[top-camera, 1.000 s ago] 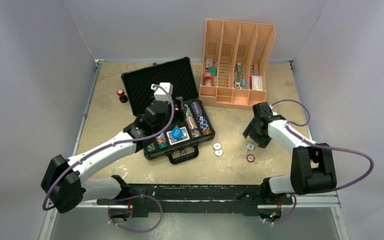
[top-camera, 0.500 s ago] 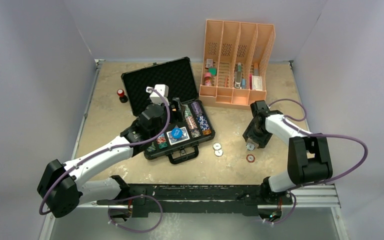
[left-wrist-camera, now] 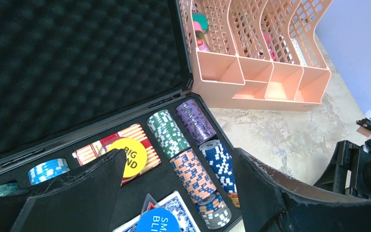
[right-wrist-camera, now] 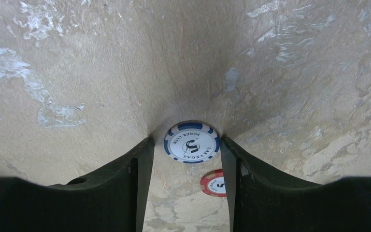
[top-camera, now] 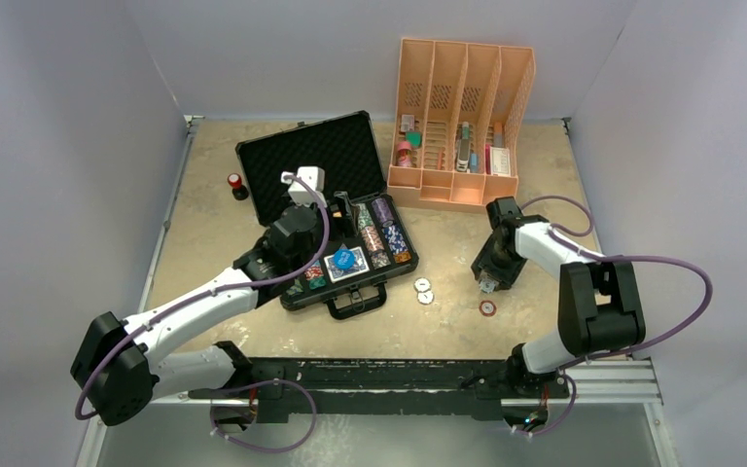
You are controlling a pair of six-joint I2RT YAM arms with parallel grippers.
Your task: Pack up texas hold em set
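The black briefcase [top-camera: 303, 161] lies open at the table's middle, with its foam lid [left-wrist-camera: 77, 63] up. Its base holds green [left-wrist-camera: 168, 133], purple [left-wrist-camera: 195, 121], orange [left-wrist-camera: 193, 174] and blue [left-wrist-camera: 220, 162] chip stacks. It also holds a yellow big-blind button [left-wrist-camera: 128, 157] on a red deck [left-wrist-camera: 96, 147] and a blue small-blind button [left-wrist-camera: 157, 220] on a blue deck. My left gripper [top-camera: 343, 208] [left-wrist-camera: 178, 152] hovers open and empty above the chips. My right gripper [top-camera: 487, 283] [right-wrist-camera: 186, 142] is open, tips on the table, straddling a flat blue-and-white chip [right-wrist-camera: 192, 141]. A red chip [top-camera: 487, 307] [right-wrist-camera: 214, 182] lies just nearer.
Two white round pieces [top-camera: 423, 290] lie on the table right of the case's handle. The orange slotted organizer [top-camera: 462, 117] [left-wrist-camera: 261, 72] stands behind, close to the case's right corner. A red-topped black cylinder [top-camera: 236, 183] stands left of the lid.
My right gripper has moved a little left and down, so its tips now rest on either side of the blue-and-white chip. My left gripper has drawn slightly back and left over the case.
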